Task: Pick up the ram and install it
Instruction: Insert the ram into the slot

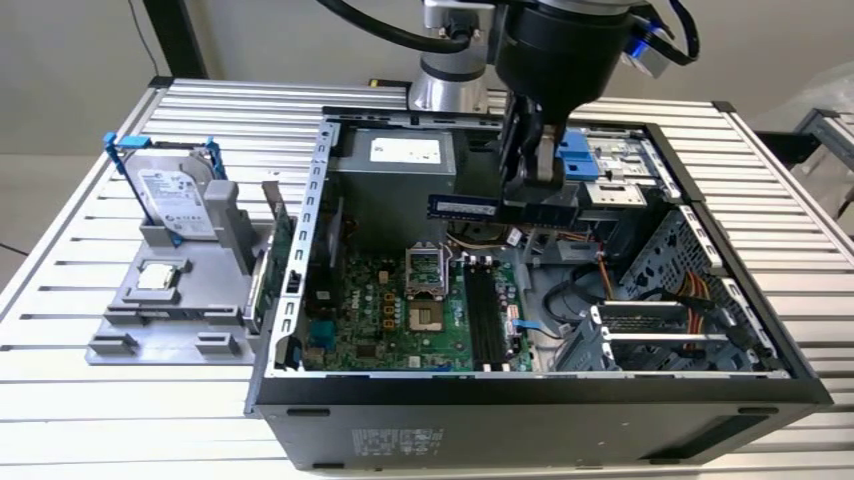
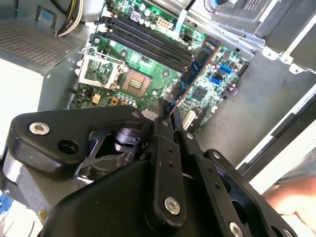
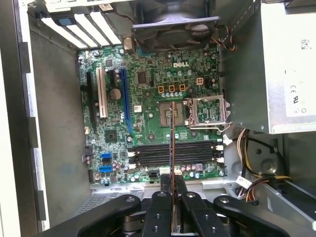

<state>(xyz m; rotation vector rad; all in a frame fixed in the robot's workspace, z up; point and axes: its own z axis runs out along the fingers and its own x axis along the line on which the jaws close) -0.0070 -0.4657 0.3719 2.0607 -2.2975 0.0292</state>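
Holding the ram point(image 1: 462, 207) in the air above the open computer case point(image 1: 534, 420). The tool point(image 1: 534, 192) has its fingers closed flat on the stick's two faces, near the middle of its length, so it juts free to both sides. In the first wrist view the ram point(image 3: 172, 143) shows edge-on, lying across the memory slots point(image 3: 148, 153), not along them.

Risks (judgement): the pinch may let the stick swivel or slip. Brought down crosswise or tilted, it would jam on a slot wall or strike the open processor socket point(image 3: 171, 111). Loose cables point(image 1: 691, 290) by the drive cage could snag the tool.

Containers: the case holds the motherboard point(image 1: 374, 320), with all four slots and the socket empty. The grey holder point(image 1: 147, 335) on the worktop point(image 1: 80, 250) carries the hard drive point(image 1: 174, 195) upright and the processor chip point(image 1: 160, 277) in a recess.
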